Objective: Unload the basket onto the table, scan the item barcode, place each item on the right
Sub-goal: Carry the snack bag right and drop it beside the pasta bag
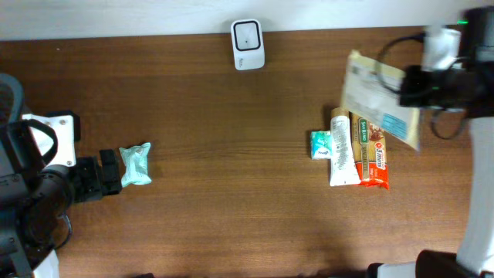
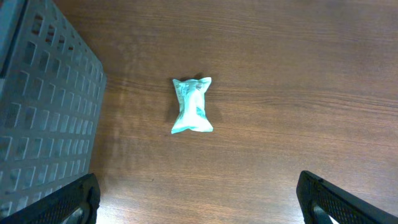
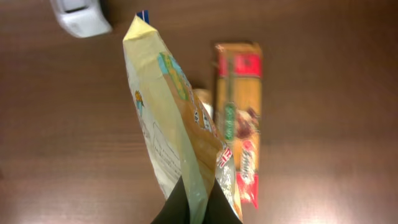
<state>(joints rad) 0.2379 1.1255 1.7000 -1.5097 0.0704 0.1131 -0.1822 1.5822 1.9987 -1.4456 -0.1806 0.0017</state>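
From above, the white scanner (image 1: 248,44) sits at the far edge of the tabletop (image 1: 231,201), and broad bare wood spreads out in front of it. Well to the right of the scanner, the right tool (image 1: 404,88) is clenched on a yellow bag (image 1: 374,94) and holds it lifted and tilted over a row of three packs: a small teal sachet (image 1: 320,144), a white pack (image 1: 340,148) and a red-and-tan bar box (image 1: 373,152), lying side by side and touching. Far left of the scanner and nearer the front, the left tool (image 1: 108,174) stands released beside a teal packet (image 1: 136,164) close to the tabletop's left edge. In the left wrist view, that packet lies flat and alone between the spread fingers (image 2: 74,202), apart from both, with a grey perforated crate (image 2: 43,124) along the left. In the right wrist view, the bag stands edge-on, pinched at its lower end. The scanner shows at the upper left corner and the bar box lies just beyond the bag.
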